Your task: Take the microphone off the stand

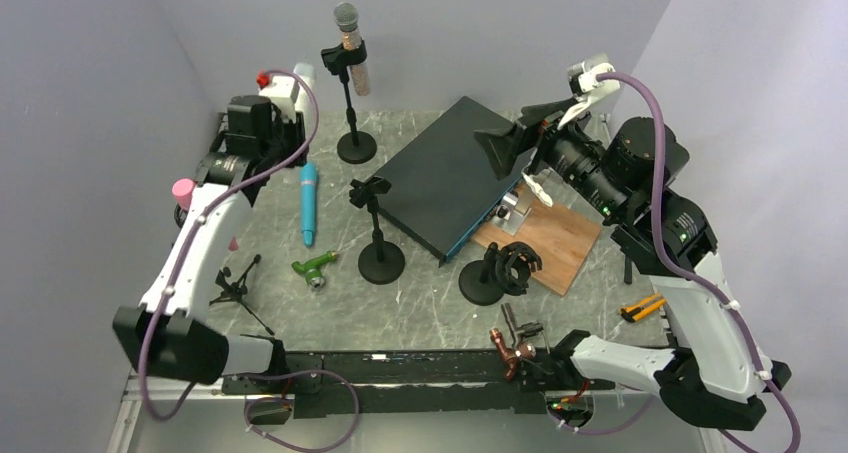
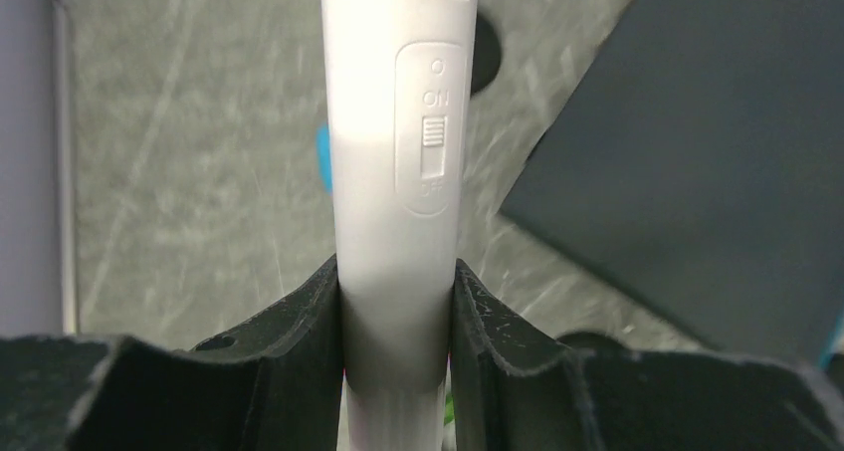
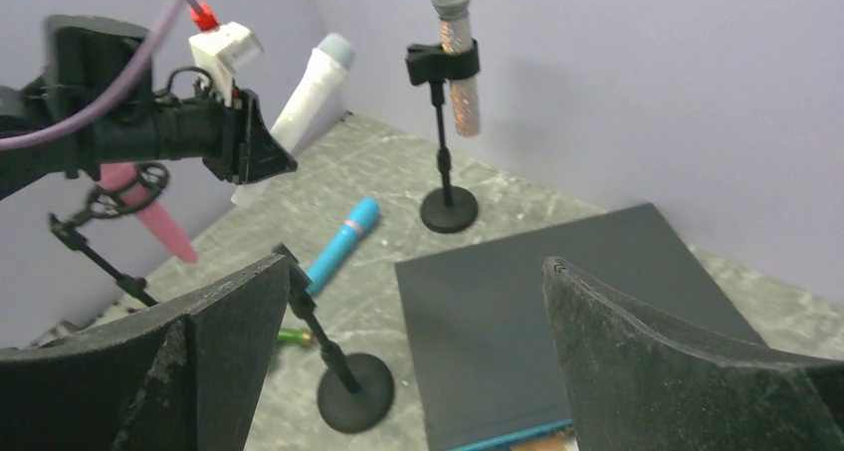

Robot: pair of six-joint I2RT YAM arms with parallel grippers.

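Looking first at the white microphone (image 2: 388,172), we find it clear of every stand and lifted off the table (image 1: 430,303), up in the far left corner of the workspace. Our left gripper (image 2: 398,277) is clamped on its body, one black finger pressed against each side, just below the ON/OFF slide switch (image 2: 434,132). In the right wrist view the microphone sits tilted, its grey head pointing up towards the back wall and its tail end sticking out below the gripper.

Below it on the marbled tabletop, a blue microphone (image 1: 308,203) lies flat. Just right of that we see the empty stand (image 1: 379,235), upright on its round base, its clip holding nothing. A small green item (image 1: 315,270) lies near that base. At the back, a glittery microphone (image 1: 352,48) with a mesh head sits in the clip of the far stand (image 1: 355,138). At the left edge, a pink microphone (image 1: 183,190) sits in the ring mount of a small tripod (image 1: 238,288), partly hidden by our left arm.

Our right gripper (image 3: 416,264) has its fingers spread wide apart and grips nothing; it hovers over a dark flat case (image 1: 450,173). Beside the case lies a wooden board (image 1: 545,235), with a short stand (image 1: 488,278) in front of it. A yellow cutter (image 1: 641,308) lies by our right arm.
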